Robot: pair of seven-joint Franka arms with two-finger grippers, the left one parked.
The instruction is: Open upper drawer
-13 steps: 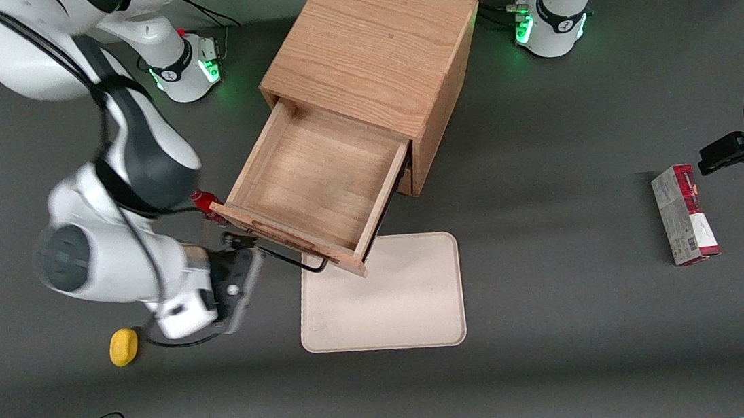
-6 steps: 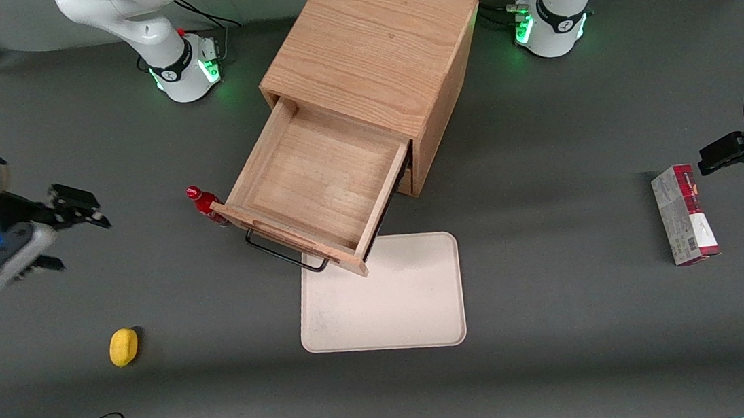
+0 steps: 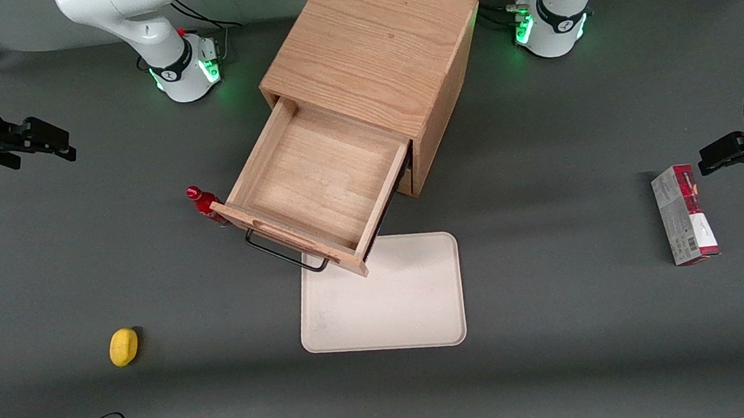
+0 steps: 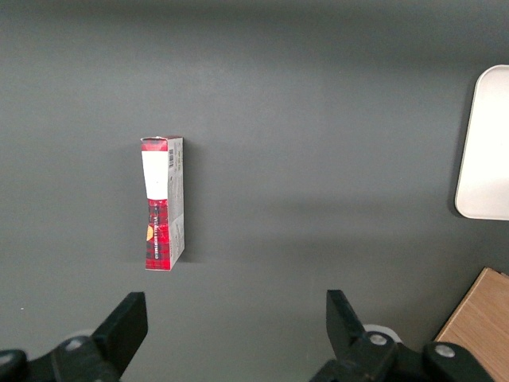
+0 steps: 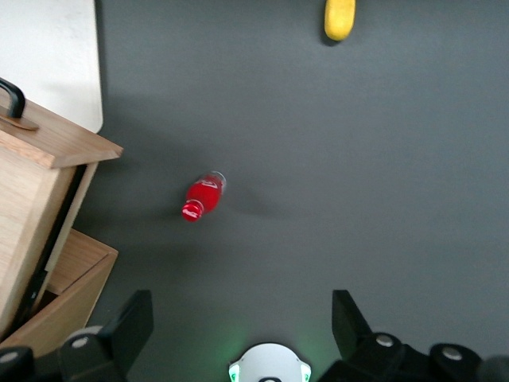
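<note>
One drawer out of the two is what matters, and the upper drawer [image 3: 322,186] already sits pulled well out of the cabinet [image 3: 374,52], its empty tray showing and its black bar handle [image 3: 284,253] hanging over the edge of the beige tray [image 3: 381,304]. So I'd call the job basically done.

The gripper [image 3: 55,144] hangs above bare desk [image 3: 563,354] at the working arm's end, fingers spread apart and holding nothing. From it, the handle lies at roughly 4 o'clock in the front view, well apart. The drawer's long axis runs from about 1 o'clock at the cabinet to 7 o'clock at the handle, so any more pulling would have to follow that line. The working arm is the nearer one to the handle, I'd say.

Views differ a bit. The front view shows the whole open tray. The right wrist view only catches a corner of the drawer front [image 5: 56,147], but it shows the lower drawer [image 5: 71,278] shut underneath, plus the red bottle [image 5: 203,197] standing just beside that corner and the yellow thing [image 5: 339,19] well apart.
</note>
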